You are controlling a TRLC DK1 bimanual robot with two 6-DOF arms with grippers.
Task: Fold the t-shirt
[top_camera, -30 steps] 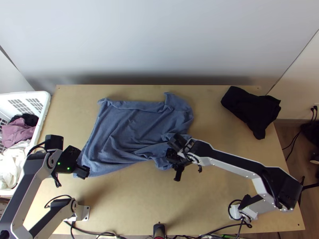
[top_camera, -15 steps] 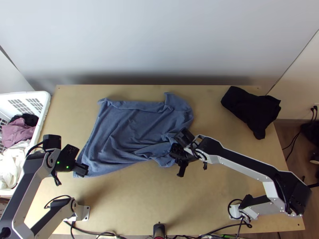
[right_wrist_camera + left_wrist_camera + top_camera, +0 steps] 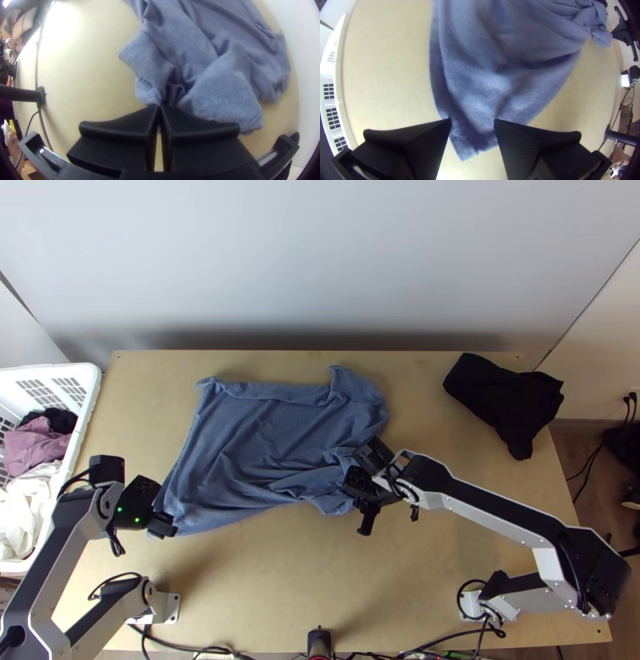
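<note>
The t-shirt (image 3: 264,428) lay on the table (image 3: 264,580), left of its middle. The left gripper (image 3: 164,528) was at the shirt's near left corner; the right gripper (image 3: 358,488) held its near right part. Another garment (image 3: 504,400) lay on the table's far right part, right of the shirt and apart from it. Left of the table stood a laundry basket (image 3: 86,372), with clothes (image 3: 36,448) in it. A wall (image 3: 320,260) rose behind the table. The left arm's base (image 3: 166,608) and right arm's base (image 3: 474,604) stood before the shirt, near the table's front corners.
</note>
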